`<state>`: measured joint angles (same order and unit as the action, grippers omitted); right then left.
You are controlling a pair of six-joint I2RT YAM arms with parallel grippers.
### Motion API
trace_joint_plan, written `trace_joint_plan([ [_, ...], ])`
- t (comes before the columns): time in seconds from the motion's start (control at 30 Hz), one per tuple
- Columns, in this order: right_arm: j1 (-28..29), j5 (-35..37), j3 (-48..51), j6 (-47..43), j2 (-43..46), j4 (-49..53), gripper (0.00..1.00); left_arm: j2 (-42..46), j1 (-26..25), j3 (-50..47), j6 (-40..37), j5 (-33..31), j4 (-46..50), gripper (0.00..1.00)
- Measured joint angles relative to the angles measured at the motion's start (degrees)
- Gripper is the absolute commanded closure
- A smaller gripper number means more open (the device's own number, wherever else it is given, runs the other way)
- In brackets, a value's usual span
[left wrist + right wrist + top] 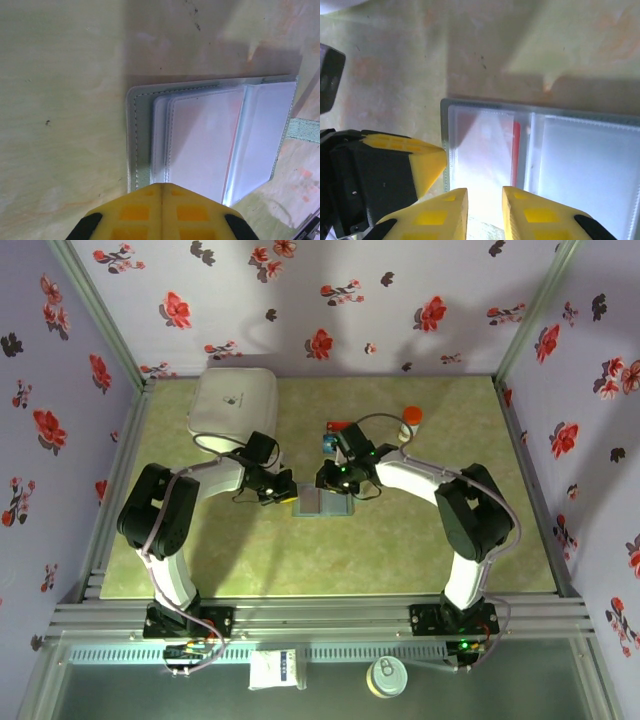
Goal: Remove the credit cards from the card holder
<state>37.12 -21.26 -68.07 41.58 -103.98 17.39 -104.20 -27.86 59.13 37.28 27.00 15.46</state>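
Flowery walls stand round a green desk (400, 560). From above, one card holder (322, 503) lies open in the middle. One left pincer (283, 496) is at its left edge, one right pincer (335, 480) is over it, and one white box (232, 405) sits behind.

Left wrist: the left pincer (161, 189) is clenched, its tip on the card holder (210, 135) edge. If it slips, the card holder may slide.

Right wrist: the right pincer (485, 197) is released, fingers a little apart, near one red card (516, 145) peeking from a pocket. It might nip the clear pocket instead
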Motion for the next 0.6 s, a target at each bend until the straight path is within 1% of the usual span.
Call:
trace_joint_plan([
  [0.3, 1.2, -0.9, 0.7, 2.3, -0.4, -1.6, 0.71, -0.2, 0.0, 0.0, -0.4, 0.0, 0.1, 1.00],
  [0.6, 1.8, -2.1, 0.7, 3.1, -3.7, -3.0, 0.71, -1.3, 0.3, 0.0, -0.9, 0.0, 0.2, 1.00],
])
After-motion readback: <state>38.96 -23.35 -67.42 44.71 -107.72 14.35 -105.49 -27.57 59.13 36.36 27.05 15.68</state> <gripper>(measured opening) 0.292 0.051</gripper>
